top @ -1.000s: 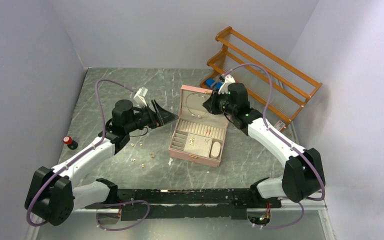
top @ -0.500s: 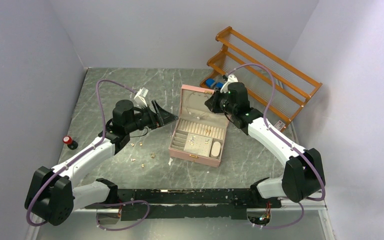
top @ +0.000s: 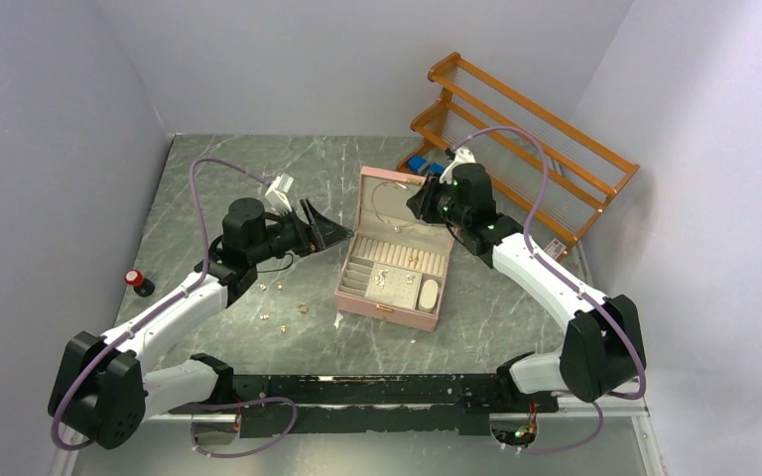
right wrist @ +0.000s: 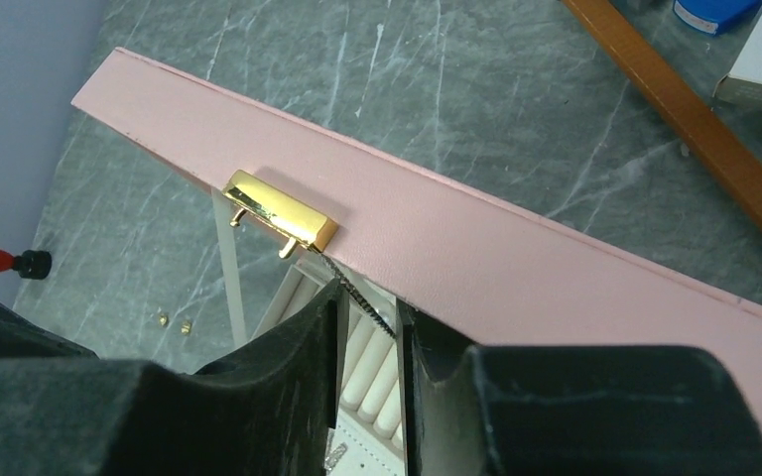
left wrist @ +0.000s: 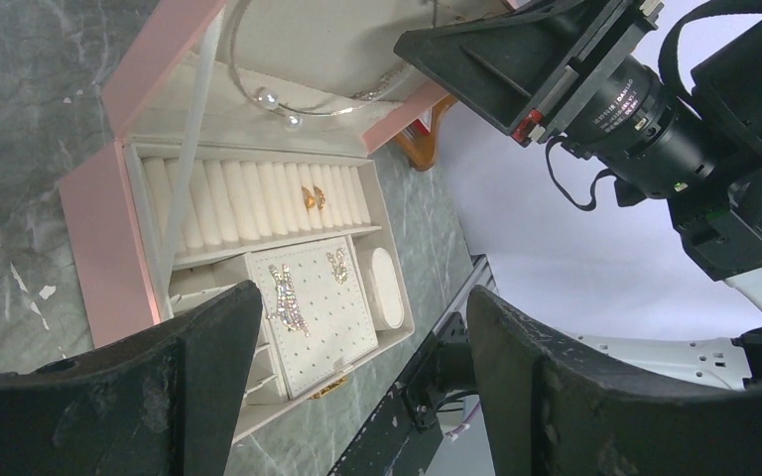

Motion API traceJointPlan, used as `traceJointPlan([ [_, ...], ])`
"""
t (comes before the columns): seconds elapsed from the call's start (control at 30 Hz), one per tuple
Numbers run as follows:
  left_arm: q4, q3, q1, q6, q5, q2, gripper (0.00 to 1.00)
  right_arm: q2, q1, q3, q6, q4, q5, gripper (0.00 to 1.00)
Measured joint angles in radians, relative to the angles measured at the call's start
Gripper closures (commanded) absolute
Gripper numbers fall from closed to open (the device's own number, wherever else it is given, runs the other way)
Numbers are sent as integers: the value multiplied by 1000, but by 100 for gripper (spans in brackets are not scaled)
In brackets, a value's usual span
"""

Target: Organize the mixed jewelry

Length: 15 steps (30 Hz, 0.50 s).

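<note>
While the left gripper (left wrist: 362,322) gapes empty, the right gripper (right wrist: 369,315) stands barely parted around a chain (right wrist: 354,290), grip unclear.

Overhead, the loose gold pieces (top: 303,308) — mere specks — are too small to identify.

Several tiny gold pieces (top: 283,327) lie scattered on the counter (top: 208,188), just left of the open pink box (top: 362,303). Inside the box, a silvery wire loop (left wrist: 293,120) with two beads rests against the lid, and a gold pair (left wrist: 315,198) sits in the ring rolls.
</note>
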Motion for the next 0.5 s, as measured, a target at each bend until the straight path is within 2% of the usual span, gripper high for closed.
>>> traceJointPlan([
  [0.4, -11, 0, -5, 2, -3, -2, 20, -12, 0, 1, -2, -40, 35, 72],
  [0.5, -13, 0, -5, 4, -4, -4, 20, -12, 0, 1, -4, -39, 30, 70],
])
